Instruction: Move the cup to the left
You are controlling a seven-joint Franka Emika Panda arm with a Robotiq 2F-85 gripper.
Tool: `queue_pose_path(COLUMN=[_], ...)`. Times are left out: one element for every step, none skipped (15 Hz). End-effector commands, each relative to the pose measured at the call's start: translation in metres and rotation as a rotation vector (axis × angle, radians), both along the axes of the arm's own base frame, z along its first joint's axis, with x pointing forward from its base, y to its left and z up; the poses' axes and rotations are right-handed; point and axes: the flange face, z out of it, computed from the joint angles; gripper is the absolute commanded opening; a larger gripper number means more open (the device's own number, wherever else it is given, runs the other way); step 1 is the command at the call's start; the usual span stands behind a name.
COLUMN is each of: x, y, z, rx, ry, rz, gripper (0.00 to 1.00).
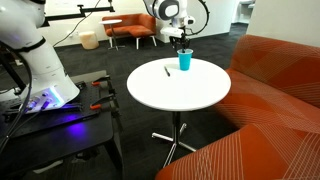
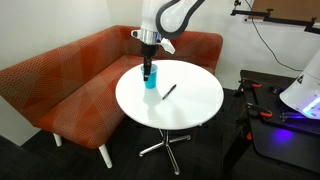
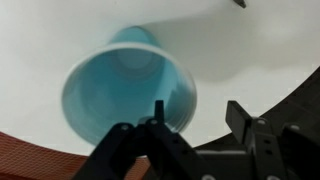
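Cup (image 1: 184,61) is standing upright on the round white worktop (image 2: 195,110), near the edge facing the orange sofa (image 2: 70,85); we are holding our fingers (image 3: 243,115) apart at its rim, gripping nothing; a dark pen (image 2: 170,91) is lying near it.

A round white table (image 1: 190,95) stands on a chrome pedestal base (image 1: 177,140), with a slim dark pen (image 2: 170,91) lying on top. An orange patterned sofa (image 2: 70,85) sits just beside it, on dark carpet (image 2: 200,160) — an orange seat stands well behind.
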Motion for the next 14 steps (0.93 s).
queue_pose_path(x=[-0.007,-0.011,-0.013,-0.015,-0.016,-0.016,-0.015,-0.015,-0.015,-0.016,-0.017,-0.017,-0.018,-0.018], y=[0.003,0.004,0.002,0.002,0.002,0.001,0.001,0.001,0.000,0.001,0.001,0.003,0.004,0.007], z=[0.004,0.002,0.000,0.000,0.000,0.001,0.005,0.010,0.014,0.017,0.020,0.023,0.026,0.030], rx=[-0.028,-0.027,-0.046,-0.051,-0.055,-0.061,-0.067,-0.073,-0.078,-0.085,-0.093,-0.100,-0.109,-0.118], ry=[0.108,0.146,0.183,0.209,0.230,0.245,0.249,0.251,0.252,0.258,0.258,0.255,0.255,0.252], rz=[-0.048,-0.055,-0.080,-0.096,-0.110,-0.121,-0.126,-0.135,-0.141,-0.147,-0.149,-0.149,-0.148,-0.137], gripper=[0.36,0.27,0.20,0.12,0.05,0.01,0.01,0.00,0.00,0.02,0.02,0.02,0.02,0.02])
